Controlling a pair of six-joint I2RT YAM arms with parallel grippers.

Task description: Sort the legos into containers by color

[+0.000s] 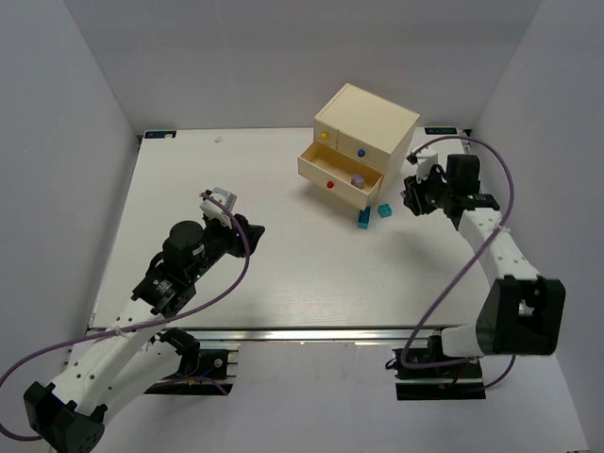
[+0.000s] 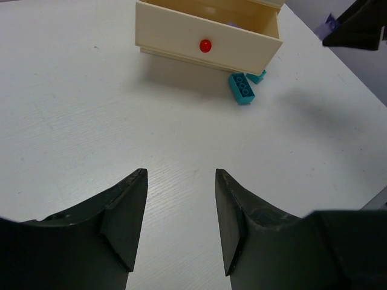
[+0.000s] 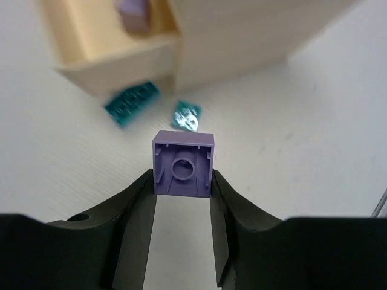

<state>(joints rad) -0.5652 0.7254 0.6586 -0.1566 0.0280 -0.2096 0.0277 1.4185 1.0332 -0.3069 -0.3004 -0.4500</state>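
The lilac brick [image 3: 183,158] is tiny, light, rigid and slick-walled, so I judge two flat opposite sides the best hold. It sits mid-frame in the right wrist view, pinched between the tips of my right gripper [image 3: 182,184]. The open drawer [image 3: 115,57] holds a second lilac brick [image 3: 133,13] at upper left, with teal bricks [image 3: 132,104] just below. My left gripper [image 2: 181,176] hangs half-spread and empty.

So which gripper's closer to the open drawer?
Right. The right gripper is close beside the open drawer, on its right; the left gripper is farther, to its near-left.
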